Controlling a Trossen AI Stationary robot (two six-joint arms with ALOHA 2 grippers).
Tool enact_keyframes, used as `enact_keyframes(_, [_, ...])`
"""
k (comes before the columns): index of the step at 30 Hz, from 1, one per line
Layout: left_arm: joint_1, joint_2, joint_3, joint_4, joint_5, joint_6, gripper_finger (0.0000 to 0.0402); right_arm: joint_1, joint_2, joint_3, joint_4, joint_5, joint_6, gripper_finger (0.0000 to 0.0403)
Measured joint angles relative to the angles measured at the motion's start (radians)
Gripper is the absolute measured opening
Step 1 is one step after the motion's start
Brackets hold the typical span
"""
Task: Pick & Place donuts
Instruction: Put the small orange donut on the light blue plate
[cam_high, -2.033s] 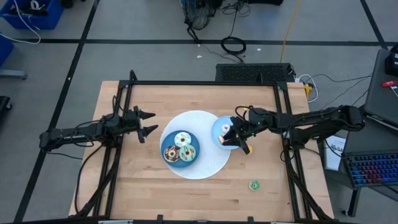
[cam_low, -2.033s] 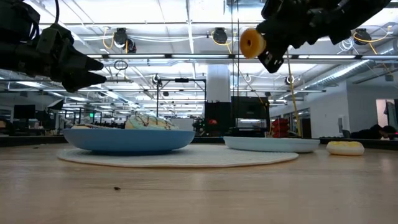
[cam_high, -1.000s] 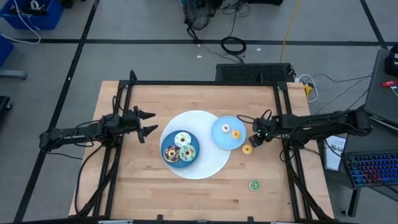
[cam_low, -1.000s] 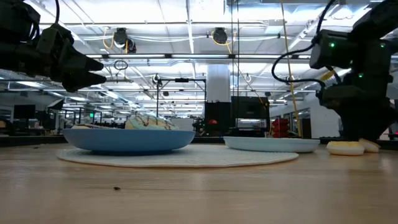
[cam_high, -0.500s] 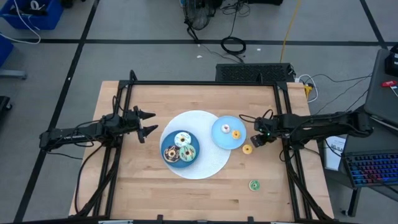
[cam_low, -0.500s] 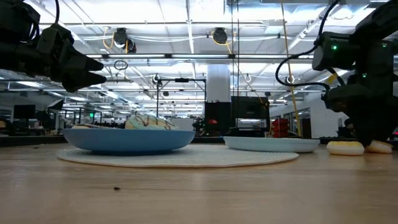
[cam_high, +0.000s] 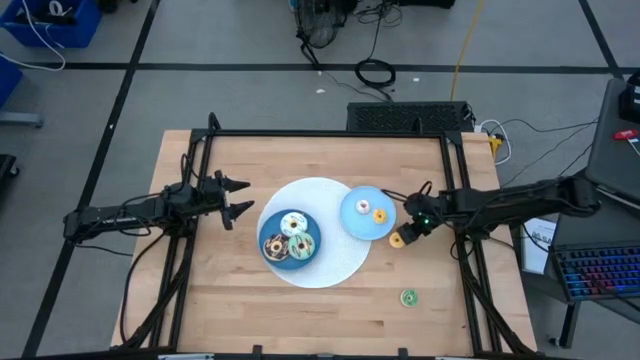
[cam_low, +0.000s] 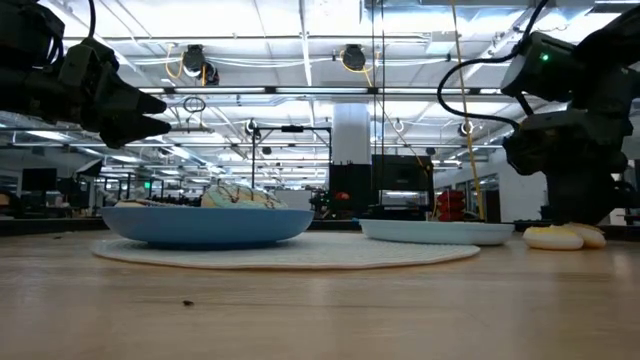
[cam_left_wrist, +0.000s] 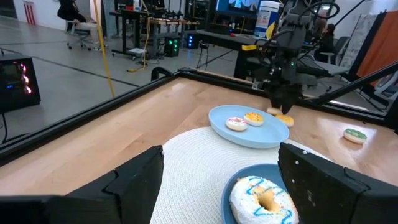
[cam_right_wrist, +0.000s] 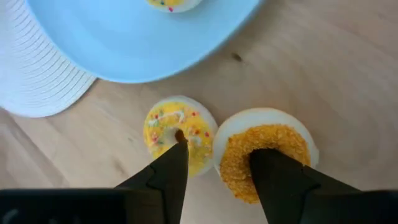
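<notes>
My right gripper (cam_high: 406, 233) is open and points down at two tiny donuts lying side by side on the wood right of the small blue plate (cam_high: 350, 222). One donut is yellow (cam_right_wrist: 161, 123), the other orange (cam_right_wrist: 293, 143). In the right wrist view one fingertip (cam_right_wrist: 179, 149) stands over the yellow one's hole, the other over the orange one's. The small plate holds a pink donut (cam_high: 362, 207) and an orange one (cam_high: 379, 214). The white (cam_high: 293, 223), chocolate (cam_high: 274, 244) and green (cam_high: 301, 246) donuts lie on the large blue plate (cam_high: 316, 232). My left gripper (cam_high: 240, 198) waits open, left of that plate. My right gripper comes from above at the yellow and orange donuts, which lie flat on the table, with its fingers over their centres and the donuts' neighbouring sides between them. I cannot tell whether a fingertip touches either donut.
Both plates rest on a round white mat (cam_high: 322, 193). A tiny green donut (cam_high: 408, 297) lies alone near the table's near right corner. Black frame rails run along the left, right and far edges. Bare wood lies along the near side.
My right gripper has moved down and toward the table's right side and now stands over the two tiny donuts beside the small plate. The orange one of these was held in the air before and now lies on the table; the other donuts and the plates have not moved.
</notes>
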Motion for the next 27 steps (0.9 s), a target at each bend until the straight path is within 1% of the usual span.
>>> enact_keyframes(3, [0.0,0.0,0.0,0.0,0.0,0.0,0.031,0.0,0.03,-0.005,0.041,-0.001,-0.022,0.0162])
enact_keyframes(5, [0.0,0.0,0.0,0.0,0.0,0.0,0.031,0.0,0.037,-0.013,0.115,-0.007,-0.052,0.0162])
enact_keyframes(10, [0.0,0.0,0.0,0.0,0.0,0.0,0.031,0.013,0.031,-0.052,0.479,-0.011,-0.057,0.0162])
enact_keyframes(15, [0.0,0.0,0.0,0.0,0.0,0.0,0.031,0.06,0.031,-0.072,0.809,-0.063,-0.037,0.0162])
enact_keyframes(18, [0.0,0.0,0.0,0.0,0.0,0.001,0.031,0.098,0.031,-0.086,0.945,-0.062,-0.033,0.0162])
enact_keyframes(20, [0.0,0.0,0.0,0.0,0.0,0.001,0.031,0.119,0.031,-0.099,1.007,-0.048,-0.06,0.0162])
enact_keyframes(22, [0.0,0.0,0.0,0.0,0.0,0.0,0.031,0.135,0.03,-0.111,1.02,0.047,-0.11,0.0161])
enact_keyframes(27, [0.0,0.0,0.0,0.0,0.0,0.001,0.031,0.143,0.037,-0.18,0.989,0.426,-0.243,0.0156])
